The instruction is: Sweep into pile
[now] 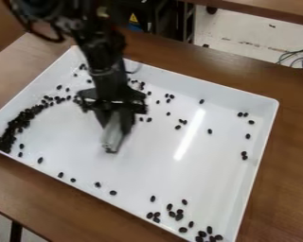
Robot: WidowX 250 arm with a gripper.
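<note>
We see a brown wooden tabletop (pixel 116 229) running across the frame, and on it a large white tray (pixel 147 163) lying at a slant. From the upper left, the black robot arm (pixel 103 56) hangs over the tray. Its end effector (pixel 117 120), left of the frame's centre, is closed around a pale grey tool (pixel 113 137) pointing down; we cannot tell whether the tool touches the tray floor. All the small dark beans we see lie in the tray: a dense curved band (pixel 15 127) at the left, a loose cluster (pixel 178 214) at the lower right, and scattered beans (pixel 209 131) elsewhere, some just beside the right wall.
</note>
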